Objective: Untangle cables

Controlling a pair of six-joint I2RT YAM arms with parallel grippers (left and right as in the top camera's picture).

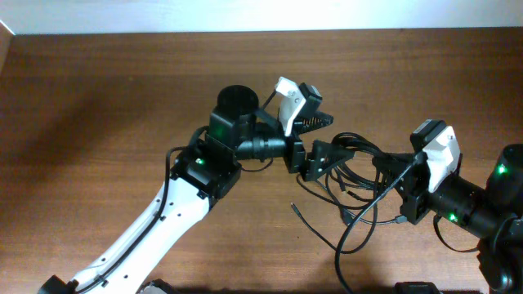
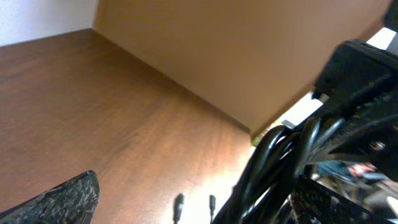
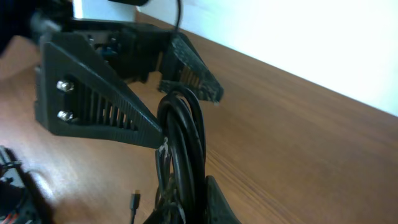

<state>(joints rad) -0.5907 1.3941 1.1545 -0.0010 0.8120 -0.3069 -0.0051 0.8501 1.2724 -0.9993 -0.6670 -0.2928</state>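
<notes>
The cables [image 1: 353,173] are a tangle of thin black cords held up above the brown table between my two grippers, with loose ends trailing toward the front. My left gripper [image 1: 339,135] is open, its two fingers spread on either side of the top of the bundle. In the left wrist view the cables [image 2: 273,162] run beside the right finger, and two small plugs [image 2: 178,208] hang below. My right gripper [image 1: 405,184] is shut on the cables. In the right wrist view the looped cords [image 3: 183,124] rise from between its fingers [image 3: 193,205] toward the left gripper's open fingers.
The wooden table [image 1: 106,98] stretches left and behind. A white wall edge [image 1: 245,16] runs along the back. The white left arm [image 1: 155,224] crosses the front left. One loose cable end [image 1: 296,207] hangs in the air in front of the bundle.
</notes>
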